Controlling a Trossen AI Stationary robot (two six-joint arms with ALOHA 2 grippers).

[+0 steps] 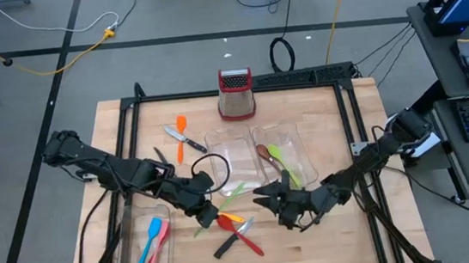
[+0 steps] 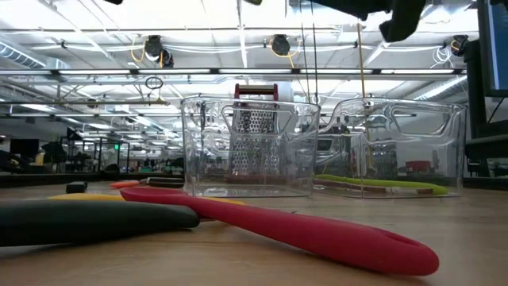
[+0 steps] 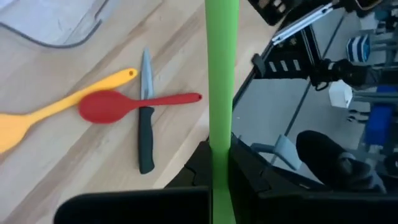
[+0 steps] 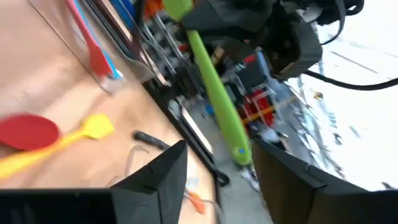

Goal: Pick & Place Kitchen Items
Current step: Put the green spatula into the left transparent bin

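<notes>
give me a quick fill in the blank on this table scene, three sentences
1. The left gripper is shut on a ____ utensil.
2. On the table, the red spoon lies across a black-handled ____.
3. The grater has a ____ top.

Missing words: green; knife; red

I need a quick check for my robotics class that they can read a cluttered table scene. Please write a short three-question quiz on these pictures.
1. True or false: the left gripper is shut on the long green plastic utensil.
2. What lies in the clear plastic rectangular tray beside the left arm?
A. a blue plastic spatula and a pink plastic spatula
B. a steel whisk
C. a boxy metal grater
3. Which utensil crosses the black-handled steel knife on the wooden table?

Key: 1 true; 2 A; 3 the red plastic spoon.
</notes>
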